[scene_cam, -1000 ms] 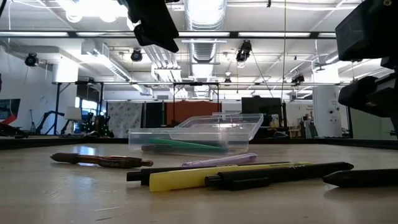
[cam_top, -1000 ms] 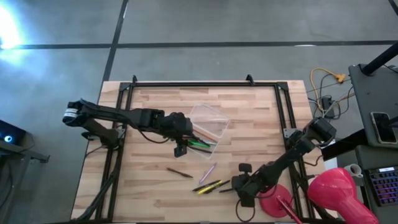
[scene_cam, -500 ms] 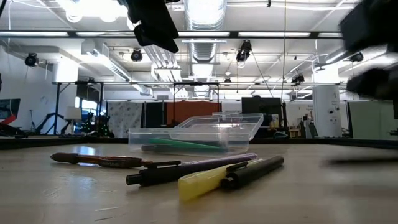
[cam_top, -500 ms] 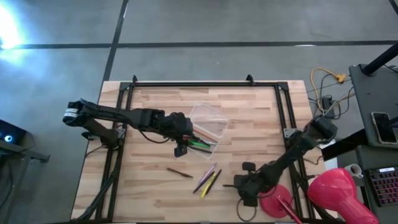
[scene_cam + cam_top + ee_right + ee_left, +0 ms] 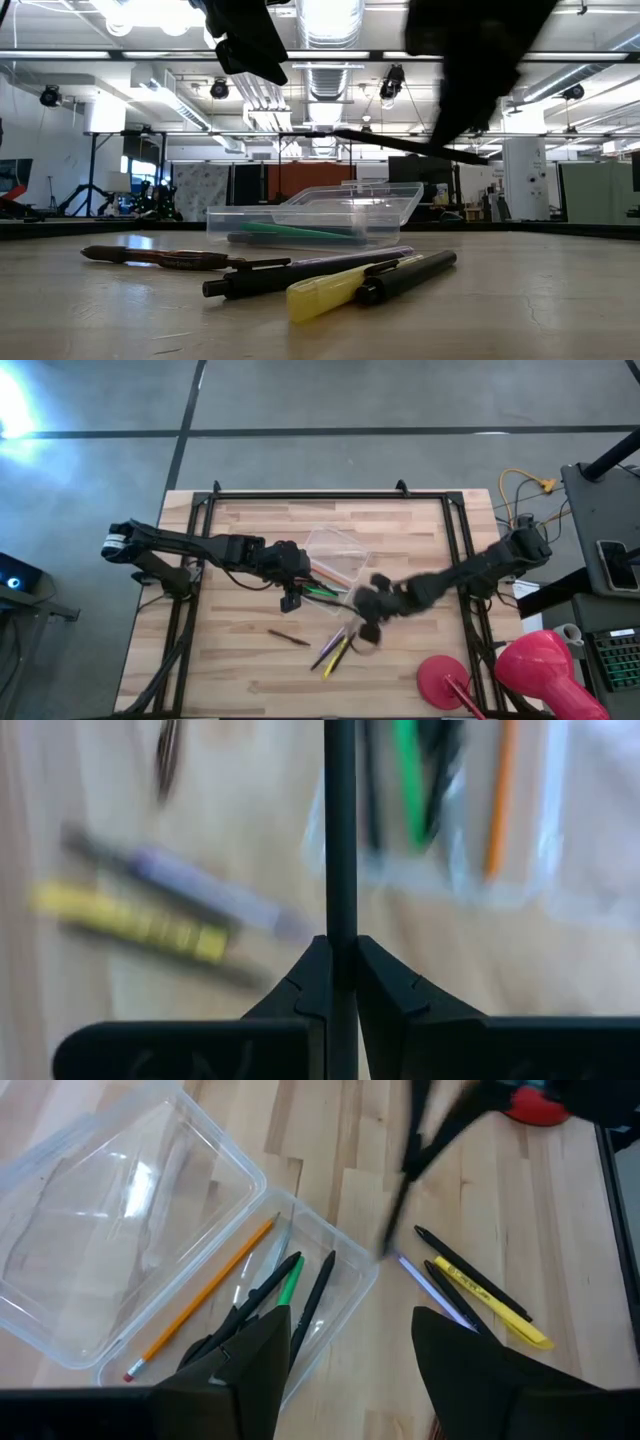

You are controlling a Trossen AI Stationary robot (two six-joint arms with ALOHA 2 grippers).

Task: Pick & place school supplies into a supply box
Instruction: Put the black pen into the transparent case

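Observation:
The clear supply box (image 5: pixel 330 582) rests on its base at mid-table with its lid (image 5: pixel 120 1250) folded open beside it. Inside lie an orange pencil (image 5: pixel 205 1295), a green pen (image 5: pixel 288 1285) and dark pens. My left gripper (image 5: pixel 290 596) hovers open over the box's near end (image 5: pixel 345 1370). My right gripper (image 5: pixel 368 608) is shut on a dark pen (image 5: pixel 410 145) and hangs just right of the box. Yellow (image 5: pixel 330 288), lilac (image 5: pixel 435 1290) and dark (image 5: pixel 410 275) pens lie flat on the table, and so does a brown pen (image 5: pixel 288 637). My right gripper pinches the dark pen's shaft (image 5: pixel 340 920) between its two fingers (image 5: pixel 380 970), coming down at it from above. The pen is lifted clear of the table. It lies almost level, slightly tilted, and its long free end (image 5: pixel 350 133) points toward the box.
A red disc (image 5: pixel 445 685) and a big pink-red round object (image 5: pixel 540 665) sit at the table's near right corner. A black frame (image 5: pixel 320 495) borders the table's far, left and right sides. Bare wood (image 5: pixel 400 535) shows right of the box, toward the far edge.
My right gripper rose from the table's near right part. It then swung left and toward the far edge, up to the box, carrying the dark pen lifted clear. The yellow and dark pens left on the table turned to a steeper slant.

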